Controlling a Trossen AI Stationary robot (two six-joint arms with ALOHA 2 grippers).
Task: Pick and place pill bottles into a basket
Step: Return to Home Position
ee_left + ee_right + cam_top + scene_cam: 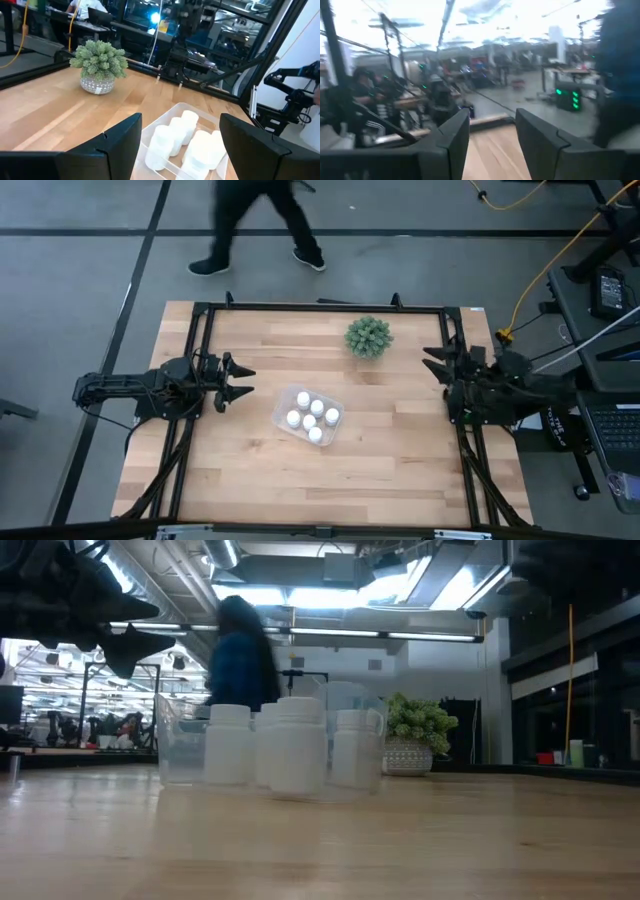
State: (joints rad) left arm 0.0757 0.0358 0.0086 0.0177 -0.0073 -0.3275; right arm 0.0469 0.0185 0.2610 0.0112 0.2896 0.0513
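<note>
Jaws stood part open, empty, on left arm (135, 388) and right arm (515, 388); pill bottles (308, 421) in basket (279, 408) looked light, slick; grip mid-body.

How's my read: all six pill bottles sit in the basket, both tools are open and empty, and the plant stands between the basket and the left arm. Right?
No. The high view shows the plant beyond the basket, toward the far edge and the right arm, not between it and the left arm. The rest holds.
</note>
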